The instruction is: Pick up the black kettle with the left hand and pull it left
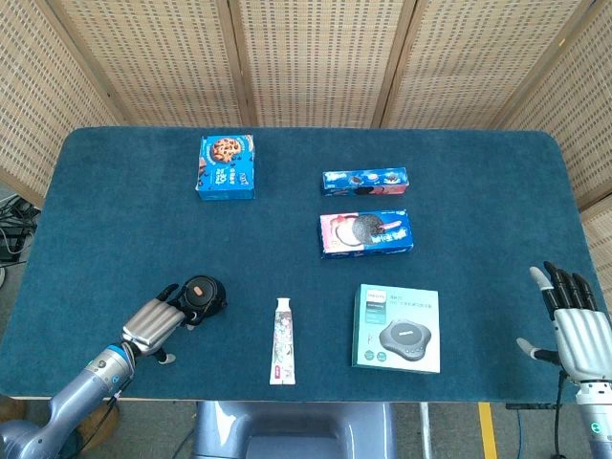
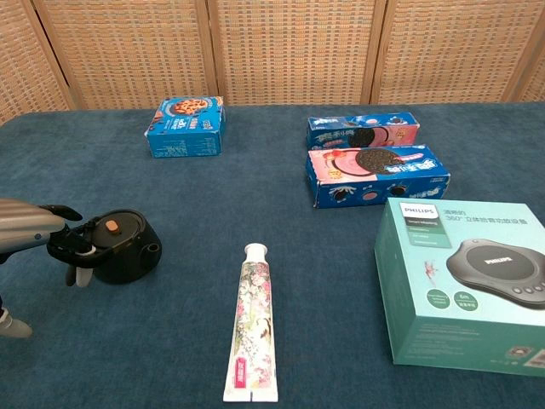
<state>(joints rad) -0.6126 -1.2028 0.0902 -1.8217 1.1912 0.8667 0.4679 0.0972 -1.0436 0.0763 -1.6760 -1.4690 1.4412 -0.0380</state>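
The black kettle [image 1: 203, 296] [image 2: 119, 247], small and round with an orange knob on its lid, stands on the blue table near the front left. My left hand [image 1: 158, 322] [image 2: 38, 234] reaches it from the left, and its dark fingertips [image 2: 66, 245] wrap around the kettle's handle side. The kettle's base rests on the cloth, with the spout pointing right. My right hand [image 1: 577, 323] hangs off the table's front right corner with its fingers spread and nothing in it; only the head view shows it.
A toothpaste tube [image 1: 283, 340] [image 2: 254, 322] lies right of the kettle. A teal Philips box [image 1: 398, 328] [image 2: 464, 285] sits front right. Two Oreo boxes [image 1: 366, 232] [image 2: 377, 175] and a blue cookie box [image 1: 227, 165] [image 2: 185, 126] lie further back. The table's left edge [image 1: 19, 287] is near.
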